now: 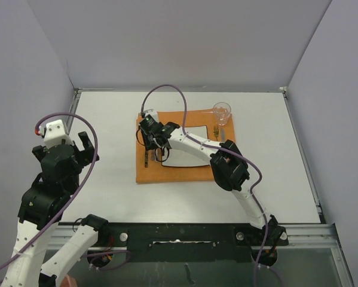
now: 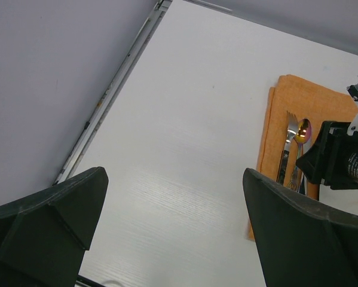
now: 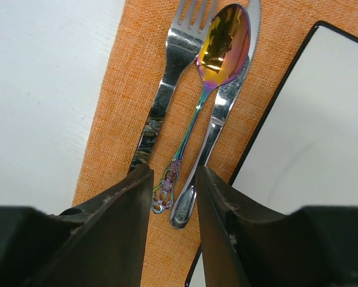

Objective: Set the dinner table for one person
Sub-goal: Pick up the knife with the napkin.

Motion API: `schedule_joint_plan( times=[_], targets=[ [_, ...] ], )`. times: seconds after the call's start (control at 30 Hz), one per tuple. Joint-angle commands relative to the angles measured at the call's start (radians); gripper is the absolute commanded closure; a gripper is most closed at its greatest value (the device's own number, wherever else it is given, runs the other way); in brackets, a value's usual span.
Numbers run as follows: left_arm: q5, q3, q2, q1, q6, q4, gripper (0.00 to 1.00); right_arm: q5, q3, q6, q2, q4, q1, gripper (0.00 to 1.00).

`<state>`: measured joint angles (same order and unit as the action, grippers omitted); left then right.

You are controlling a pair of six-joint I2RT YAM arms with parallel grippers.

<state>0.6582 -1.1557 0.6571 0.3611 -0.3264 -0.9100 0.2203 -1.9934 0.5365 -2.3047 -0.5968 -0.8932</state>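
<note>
Two blunt, matte black fingers (image 3: 107, 221) of the right hand (image 3: 174, 176) fill the bottom of its wrist view. They are set close together, and the narrow gap between them straddles the curled end of a slim spoon (image 3: 223, 42); whether they pinch it cannot be told. The spoon has an iridescent finish, gold in its oval bowl and shading to violet and green down a thin, ornate handle. It overlaps a polished steel knife (image 3: 217, 128) with a rounded handle, and a mirror-bright steel fork (image 3: 167, 78) lies just beside it. All three run parallel on an orange mat (image 3: 116, 119) of coarse woven cloth. A flat, square white plate (image 3: 310, 149) with a thin black rim lies on the mat on the knife's other side. From above, a clear glass (image 1: 222, 112) stands at the mat's far right corner, with a small fork (image 1: 216, 131) near it. The left hand (image 2: 174, 179) hangs released over bare surface to the left, its wedge-shaped fingers wide apart with nothing between them. The worktop (image 1: 107, 119) is a large matte white rectangle with faint grain and thin metal edging. It carries everything and fills the middle of the overhead view. Plain grey walls (image 1: 167, 36) close it in on three sides, and a black rail (image 1: 184, 233) runs along its near edge.
</note>
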Motion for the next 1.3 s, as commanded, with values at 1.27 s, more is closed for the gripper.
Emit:
schedule_joint_plan(
  times=[1.27],
  targets=[
    [0.031,-0.078,0.022,0.018,0.087,0.056,0.02,0.138,-0.069,0.222,-0.128,-0.088,0.034,0.65]
  ],
)
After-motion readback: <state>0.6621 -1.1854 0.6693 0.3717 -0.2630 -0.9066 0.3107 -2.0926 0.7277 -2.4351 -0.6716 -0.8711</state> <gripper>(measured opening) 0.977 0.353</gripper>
